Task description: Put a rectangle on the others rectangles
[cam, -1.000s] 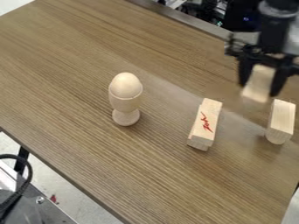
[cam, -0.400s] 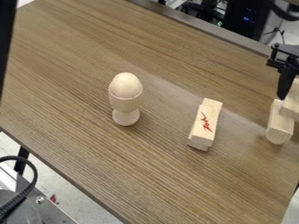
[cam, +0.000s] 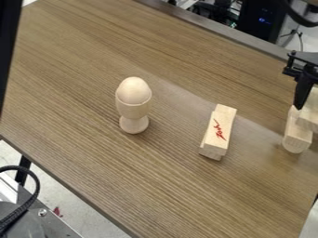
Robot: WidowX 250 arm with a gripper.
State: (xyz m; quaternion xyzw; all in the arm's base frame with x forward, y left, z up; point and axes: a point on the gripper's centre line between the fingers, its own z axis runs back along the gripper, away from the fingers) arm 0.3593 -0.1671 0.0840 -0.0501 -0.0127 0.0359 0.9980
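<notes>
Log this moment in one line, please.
Gripper: right edge, beside upper block | Upper block: overlaps rounded block; resting unclear | Marked block: apart | Egg cup: upright

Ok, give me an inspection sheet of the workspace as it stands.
Surface: brown wood-grain tabletop, no spill seen.
Job's things: red-marked pale wooden block on another pale block; round-ended pale wooden block rightward; pale wooden rectangle at the gripper, overlapping it in view, contact unclear.
Clutter: pale wooden egg in wooden cup.
Gripper: black, at right edge, partly cut off.
Cables: black, lower left.
Surroundings: dark equipment beyond the table.
</notes>
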